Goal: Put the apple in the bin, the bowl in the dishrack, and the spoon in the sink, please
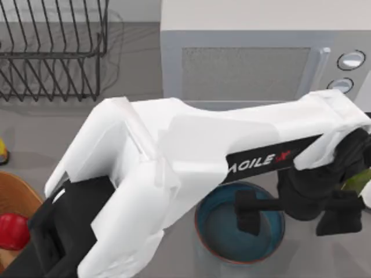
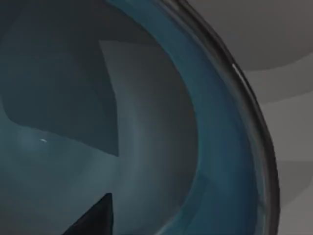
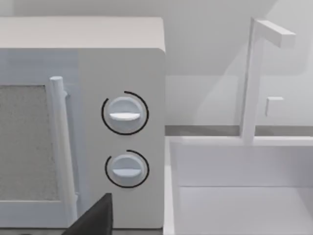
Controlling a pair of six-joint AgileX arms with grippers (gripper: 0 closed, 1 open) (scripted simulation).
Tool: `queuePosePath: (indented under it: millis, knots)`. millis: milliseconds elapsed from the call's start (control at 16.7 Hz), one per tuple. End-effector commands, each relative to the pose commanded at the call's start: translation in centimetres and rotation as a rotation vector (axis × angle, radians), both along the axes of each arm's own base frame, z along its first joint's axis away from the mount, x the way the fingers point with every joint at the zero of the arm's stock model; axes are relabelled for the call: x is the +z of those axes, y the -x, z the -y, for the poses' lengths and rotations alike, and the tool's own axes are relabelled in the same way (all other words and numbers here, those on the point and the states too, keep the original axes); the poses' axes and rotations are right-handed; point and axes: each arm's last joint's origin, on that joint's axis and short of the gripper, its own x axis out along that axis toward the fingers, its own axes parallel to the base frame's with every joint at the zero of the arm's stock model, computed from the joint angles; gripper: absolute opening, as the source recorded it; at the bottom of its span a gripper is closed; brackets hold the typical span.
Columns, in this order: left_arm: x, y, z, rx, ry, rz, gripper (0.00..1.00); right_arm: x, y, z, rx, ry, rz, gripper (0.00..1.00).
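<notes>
The teal-blue bowl (image 1: 232, 231) sits near the table's front, right of centre. My left gripper (image 1: 291, 217) is open and straddles its right rim, with one finger (image 1: 249, 213) over the inside and the other outside. The left wrist view shows the bowl's (image 2: 146, 127) glazed inside very close. The red apple (image 1: 13, 230) lies on the tan bin (image 1: 14, 194) at the left edge, seemingly inside it. The black wire dishrack (image 1: 52, 52) stands at the back left. The white sink (image 3: 234, 196) appears in the right wrist view, beside a fingertip (image 3: 95, 218) of my right gripper. The spoon is out of view.
A white microwave (image 1: 249, 63) stands along the back, its two dials (image 3: 124, 115) next to the sink and faucet (image 3: 254, 73). A small yellow and red item (image 1: 3, 152) is at the left edge. A pale green thing (image 1: 359, 179) shows at the right edge.
</notes>
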Motion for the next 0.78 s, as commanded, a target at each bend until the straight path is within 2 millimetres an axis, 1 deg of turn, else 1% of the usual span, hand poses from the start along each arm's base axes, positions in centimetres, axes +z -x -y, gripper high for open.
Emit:
queuePosePath:
  millis: [120, 420, 780]
  knots:
    - [-0.99, -0.77, -0.44, 0.003, 0.002, 0.002, 1.0, 0.0, 0.0, 0.0, 0.0, 0.0, 0.0, 1.0]
    - [-1.14, -0.97, -0.54, 0.004, 0.004, 0.004, 1.0, 0.0, 0.0, 0.0, 0.0, 0.0, 0.0, 1.0]
    - [-1.14, -0.97, -0.54, 0.004, 0.004, 0.004, 0.55, 0.0, 0.0, 0.0, 0.0, 0.0, 0.0, 1.0]
